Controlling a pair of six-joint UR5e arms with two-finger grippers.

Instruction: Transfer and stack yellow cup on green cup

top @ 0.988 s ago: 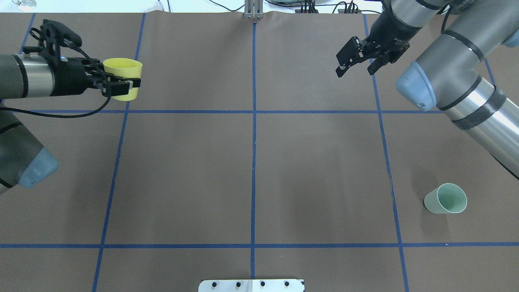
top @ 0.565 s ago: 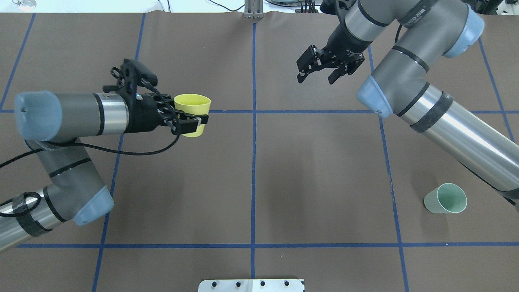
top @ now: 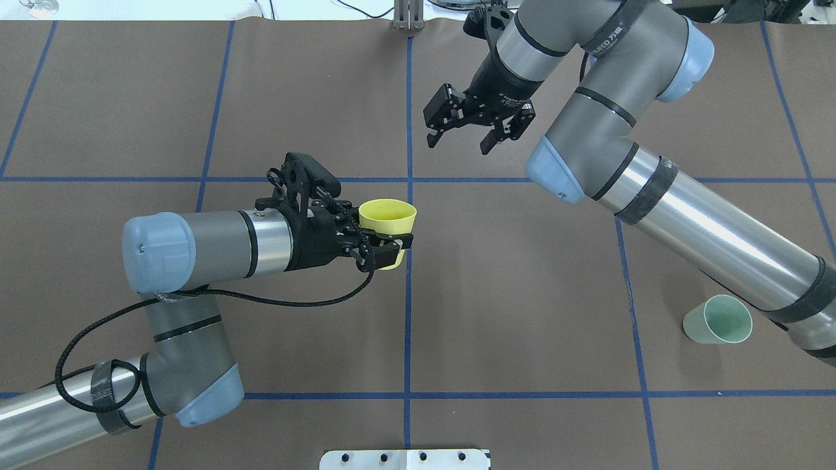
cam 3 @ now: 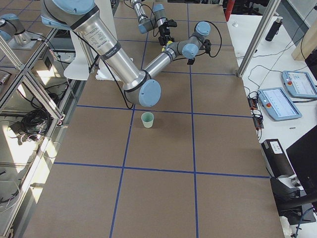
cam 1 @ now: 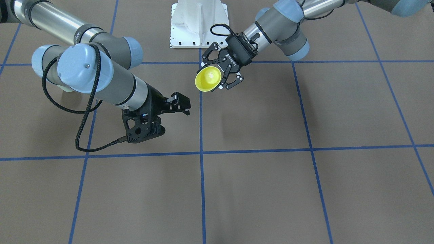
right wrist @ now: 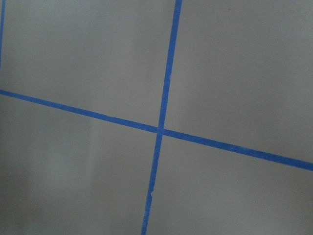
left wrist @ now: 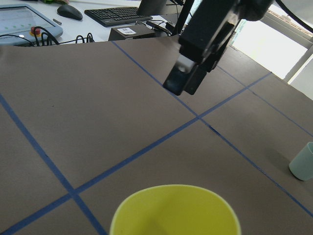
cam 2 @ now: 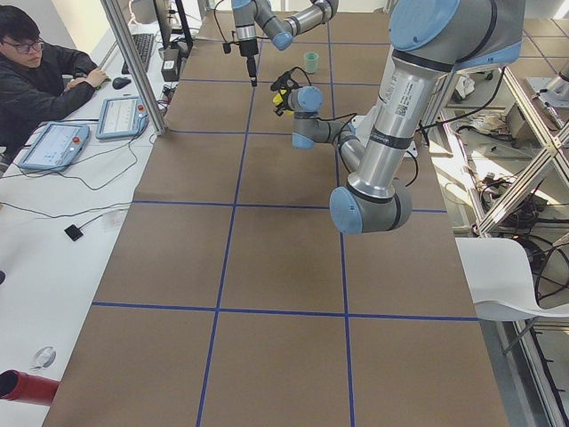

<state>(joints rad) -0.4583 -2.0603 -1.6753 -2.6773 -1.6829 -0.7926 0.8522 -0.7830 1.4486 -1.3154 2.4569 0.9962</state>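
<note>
Grey tubular links, silver mid-sections, pale blue joint caps on left arm point(top: 209, 241) and right arm point(top: 686, 209). Black braided cable point(top: 300, 303) along the left; black left gripper point(cam 1: 212, 76) with white lettering, black right gripper point(top: 459, 142).

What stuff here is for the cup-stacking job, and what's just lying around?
For the job:
- yellow cup, held by the left end effector
- green cup, upright on the table
- right end effector, open and empty

Just lying about, on the side desk:
- keyboard
- mouse
- control tablet
</note>
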